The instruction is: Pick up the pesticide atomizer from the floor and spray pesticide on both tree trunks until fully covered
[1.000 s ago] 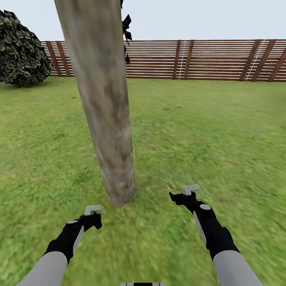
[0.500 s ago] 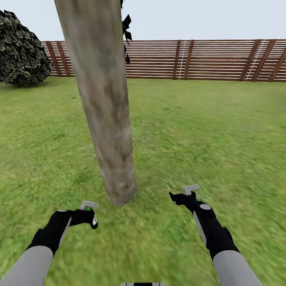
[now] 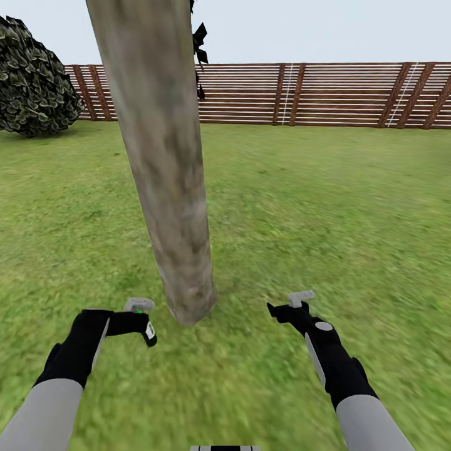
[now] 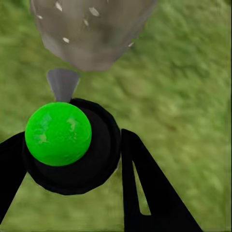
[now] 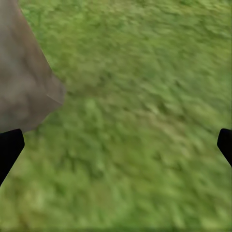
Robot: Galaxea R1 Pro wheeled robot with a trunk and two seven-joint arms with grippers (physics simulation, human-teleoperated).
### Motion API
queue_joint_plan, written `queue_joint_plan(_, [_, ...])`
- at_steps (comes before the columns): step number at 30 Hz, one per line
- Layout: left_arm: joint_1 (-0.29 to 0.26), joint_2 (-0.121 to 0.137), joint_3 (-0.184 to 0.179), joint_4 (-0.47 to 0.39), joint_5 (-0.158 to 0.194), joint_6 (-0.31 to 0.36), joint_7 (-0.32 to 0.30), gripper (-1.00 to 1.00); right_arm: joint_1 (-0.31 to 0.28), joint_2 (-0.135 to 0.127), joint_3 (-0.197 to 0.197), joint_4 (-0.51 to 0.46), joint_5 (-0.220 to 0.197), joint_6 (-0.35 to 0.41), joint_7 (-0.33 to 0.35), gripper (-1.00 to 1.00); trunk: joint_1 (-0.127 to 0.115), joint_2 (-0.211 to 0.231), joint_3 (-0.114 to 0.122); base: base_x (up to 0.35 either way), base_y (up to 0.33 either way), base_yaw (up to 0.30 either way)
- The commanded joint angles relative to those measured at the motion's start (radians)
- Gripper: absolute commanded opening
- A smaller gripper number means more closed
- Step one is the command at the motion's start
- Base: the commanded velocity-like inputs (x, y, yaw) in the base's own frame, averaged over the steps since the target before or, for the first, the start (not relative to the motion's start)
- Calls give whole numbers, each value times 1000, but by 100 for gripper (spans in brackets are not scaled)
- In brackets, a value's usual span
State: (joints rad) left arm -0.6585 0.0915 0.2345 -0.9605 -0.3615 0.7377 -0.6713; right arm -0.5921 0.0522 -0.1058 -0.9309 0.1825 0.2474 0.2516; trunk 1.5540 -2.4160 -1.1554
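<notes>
Head view: the tree trunk rises from the lawn straight ahead, leaning a little, its foot just beyond and between the two arms. The left gripper is clamped on the pesticide atomizer, whose dark body and green dot sit just to the near left of the trunk's foot, well inside the wooden fence at the lawn's far edge; the left arm is the nearer to that foot and carries the tool. Against the picture of a second ago, the left wrist has turned inward, so the atomizer now faces across toward the trunk rather than ahead, and the left forearm sits further out to the left. The right gripper and the scene around it are unchanged

Left wrist view: the atomizer's nozzle points straight along the fingers at the trunk's foot, which carries a few white specks of pesticide; most of the bark here looks uncovered, so the spraying seems barely begun

Right wrist view: the fingers stand wide apart over grass, holding nothing, the trunk's foot off to one side
</notes>
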Motion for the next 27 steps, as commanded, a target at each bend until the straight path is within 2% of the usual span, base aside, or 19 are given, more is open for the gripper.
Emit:
queue_joint_plan(1, [-1, 5, -28, -17, -6, 44, -33, -100, 0, 0, 0, 0, 0, 0, 0, 100, 0, 0, 0, 0, 0, 0])
queue_joint_plan(4, [-21, 9, -67, -31, -7, 137, -54, -100, 0, 0, 0, -1, 0, 0, 0, 100, 0, 0, 0, 0, 0, 0])
queue_joint_plan(7, [-61, 7, -75, -41, -7, 182, -59, -100, 0, 0, 0, -3, 0, 1, 0, 100, 0, 0, 0, 0, 0, 0])
queue_joint_plan(10, [-80, 15, -76, -48, -8, 223, -60, -100, 0, 0, 0, -2, -1, 1, 0, 100, 0, 0, 0, 0, 0, 0])
queue_joint_plan(11, [-93, 26, -76, -58, -9, 231, -60, -100, 0, 0, 0, -2, -1, 1, 1, 100, 0, 0, 0, 0, 0, 0])
queue_joint_plan(15, [-136, 65, -75, -62, -7, 239, -62, -100, 0, 0, 0, -1, -1, 2, 1, 100, 0, 0, 0, 0, 0, 0])
queue_joint_plan(17, [-147, 74, -77, -63, -8, 240, -61, -100, 0, 0, 0, -3, -2, 3, 1, 100, 0, 0, 0, 0, 0, 0])
queue_joint_plan(20, [-143, 74, -78, -64, -8, 240, -60, -100, 0, 0, 0, -3, -2, 3, 1, 100, 0, 0, 0, -32, 0, 0])
queue_joint_plan(27, [-139, 61, -77, -64, -8, 229, -59, -100, 0, 0, 0, -4, -2, 3, 0, 100, 0, 0, 0, -302, 0, 0])
